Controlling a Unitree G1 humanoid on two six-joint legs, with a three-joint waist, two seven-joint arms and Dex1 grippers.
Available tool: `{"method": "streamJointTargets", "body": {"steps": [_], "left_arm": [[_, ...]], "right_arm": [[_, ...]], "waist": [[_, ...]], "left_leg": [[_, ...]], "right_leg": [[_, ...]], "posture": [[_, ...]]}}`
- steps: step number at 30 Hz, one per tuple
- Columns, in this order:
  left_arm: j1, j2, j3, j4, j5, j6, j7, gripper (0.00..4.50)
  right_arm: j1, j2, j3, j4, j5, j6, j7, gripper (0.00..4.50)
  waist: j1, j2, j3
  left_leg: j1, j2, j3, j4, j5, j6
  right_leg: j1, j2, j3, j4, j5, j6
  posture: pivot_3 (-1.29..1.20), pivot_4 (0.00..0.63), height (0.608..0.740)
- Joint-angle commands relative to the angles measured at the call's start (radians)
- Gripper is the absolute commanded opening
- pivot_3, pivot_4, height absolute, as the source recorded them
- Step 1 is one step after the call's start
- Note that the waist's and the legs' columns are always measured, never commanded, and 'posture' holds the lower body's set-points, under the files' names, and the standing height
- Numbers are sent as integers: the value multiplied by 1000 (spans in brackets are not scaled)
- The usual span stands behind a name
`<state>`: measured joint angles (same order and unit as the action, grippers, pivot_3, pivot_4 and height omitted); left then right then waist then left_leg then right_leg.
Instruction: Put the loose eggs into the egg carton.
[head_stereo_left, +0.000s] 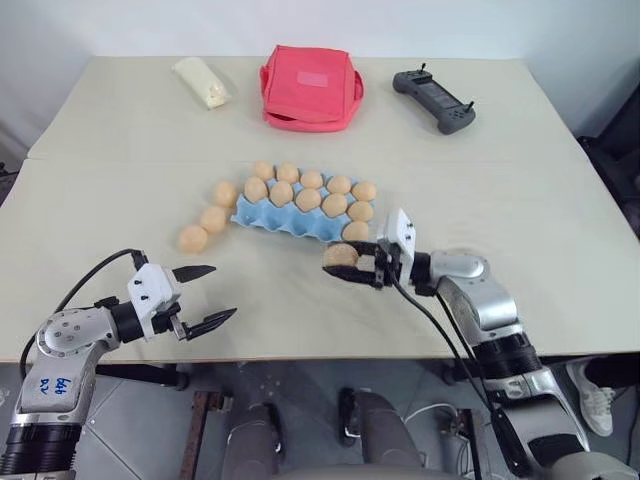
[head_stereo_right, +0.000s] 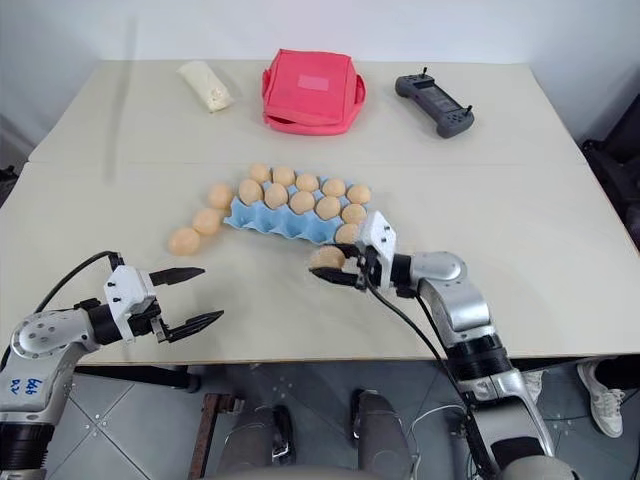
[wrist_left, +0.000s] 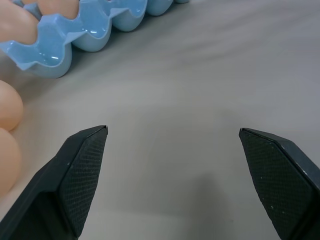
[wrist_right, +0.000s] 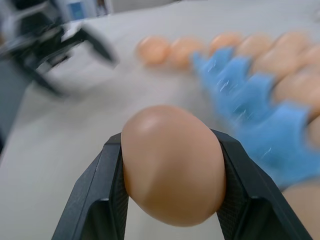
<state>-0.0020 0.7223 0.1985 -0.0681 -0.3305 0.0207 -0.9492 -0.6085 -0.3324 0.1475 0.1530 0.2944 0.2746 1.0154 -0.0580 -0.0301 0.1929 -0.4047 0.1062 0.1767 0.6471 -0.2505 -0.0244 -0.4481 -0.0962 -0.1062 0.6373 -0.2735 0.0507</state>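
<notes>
Head view: left gripper (head_stereo_left: 203, 295) is hanging at 7 o'clock, fingers spread wide over bare table (head_stereo_left: 520, 180). Right gripper (head_stereo_left: 345, 262) is pinching one egg (head_stereo_left: 341, 255) at the egg carton (head_stereo_left: 268, 215)'s 5 o'clock corner.
Three loose eggs (head_stereo_left: 213, 219) are lying at its 9 o'clock end.
Right wrist view: egg is sitting clamped between both pads.

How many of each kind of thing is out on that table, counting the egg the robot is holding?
egg carton: 1
eggs: 15 (11 in the egg carton, 3 loose on the table, 1 in the right gripper)
red pouch: 1
cream packet: 1
black controller: 1
Total: 19
</notes>
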Motion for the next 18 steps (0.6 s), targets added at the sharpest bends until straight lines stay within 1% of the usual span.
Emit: {"method": "streamJointTargets", "body": {"steps": [1,6,7,8,10,13,14,16,18], "left_arm": [[13,-3,23,-37,-10,-5,17,4500],[19,-4,29,-45,-11,-1,33,4500],[22,-3,33,-49,-13,0,36,4500],[25,-2,37,-52,-14,1,41,4500],[35,1,50,-59,-19,5,49,4500],[48,-3,85,-65,-21,25,82,4500],[50,-6,103,-65,-24,36,102,4500],[59,-12,151,-78,-56,70,133,4500],[81,-18,209,-93,-94,106,159,4500]], "right_arm": [[-99,23,-22,81,-36,-36,-68,1915],[-200,47,-9,288,-99,-181,-84,1915],[-213,51,-10,320,-104,-193,-81,1915],[-220,53,-9,337,-104,-199,-71,2522],[-225,57,-18,343,-95,-207,-58,3057],[-213,46,-35,304,-63,-198,-22,4133],[-203,39,-46,287,-45,-193,-4,4411],[-169,8,-59,250,-19,-204,50,4465],[-120,-34,-69,210,13,-237,136,4465]], "waist": [[1,0,0],[2,0,0],[3,0,0],[2,0,0],[2,0,0],[-1,0,0],[-1,0,0],[0,0,0],[2,0,0]], "left_leg": [[0,0,0,0,0,0],[0,0,0,-2,0,0],[-1,0,0,-2,2,3],[-1,0,0,-2,2,3],[-1,0,1,-2,1,4],[-1,0,3,-2,0,4],[-1,1,3,-2,0,4],[-1,2,3,-2,0,4],[-1,2,2,-2,0,4]], "right_leg": [[0,0,0,0,0,0],[0,0,-1,0,0,-1],[-1,0,-1,-1,0,-1],[-1,0,-2,-1,0,0],[-1,0,-2,-1,0,0],[-2,0,-2,-1,0,0],[-2,0,-2,-1,0,0],[-2,1,-2,-1,0,0],[-2,1,-2,-1,0,0]], "posture": [[0,150,740],[0,150,740],[0,150,740],[0,150,740],[0,150,740],[0,150,740],[0,150,740],[0,150,740],[0,150,740]]}}
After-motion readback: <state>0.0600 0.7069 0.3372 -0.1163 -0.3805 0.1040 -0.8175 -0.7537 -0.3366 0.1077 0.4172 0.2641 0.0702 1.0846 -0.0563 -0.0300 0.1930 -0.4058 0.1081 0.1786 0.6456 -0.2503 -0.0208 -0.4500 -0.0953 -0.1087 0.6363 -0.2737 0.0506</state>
